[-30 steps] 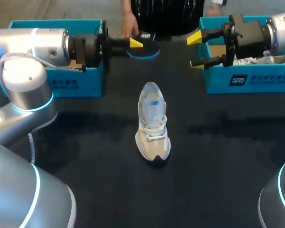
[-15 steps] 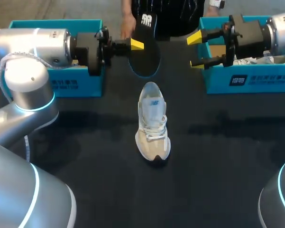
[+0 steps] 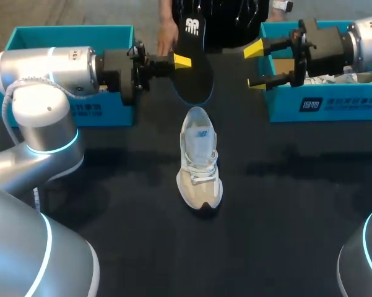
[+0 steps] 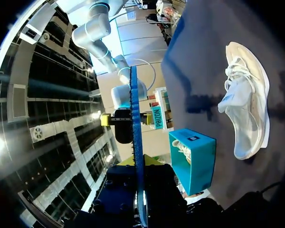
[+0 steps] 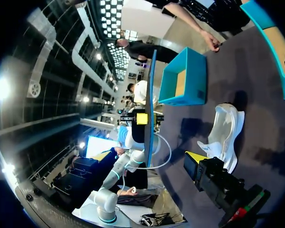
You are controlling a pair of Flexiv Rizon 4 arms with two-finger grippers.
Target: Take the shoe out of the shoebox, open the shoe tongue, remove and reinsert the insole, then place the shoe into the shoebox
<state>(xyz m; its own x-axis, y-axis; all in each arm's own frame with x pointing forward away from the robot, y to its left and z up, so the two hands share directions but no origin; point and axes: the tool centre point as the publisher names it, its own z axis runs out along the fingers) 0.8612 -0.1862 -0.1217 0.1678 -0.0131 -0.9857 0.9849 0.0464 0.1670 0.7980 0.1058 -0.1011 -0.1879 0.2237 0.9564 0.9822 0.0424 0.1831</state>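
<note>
The insole [image 3: 195, 71] is clamped in the L claw [image 3: 184, 60] and held on edge above the table [image 3: 285, 210]. It is seen edge-on between the fingers in the L wrist view. The shoe [image 3: 200, 162] is set upright on the table, below and slightly ahead of the L claw. The R claw [image 3: 255, 66] is held w/ fingers apart, nothing between them, just beside the R box [image 3: 309, 102]. The L box [image 3: 68, 34] is behind the L arm. A person's hand [image 3: 167, 37] is seen at the table's far edge, just beyond the insole.
</note>
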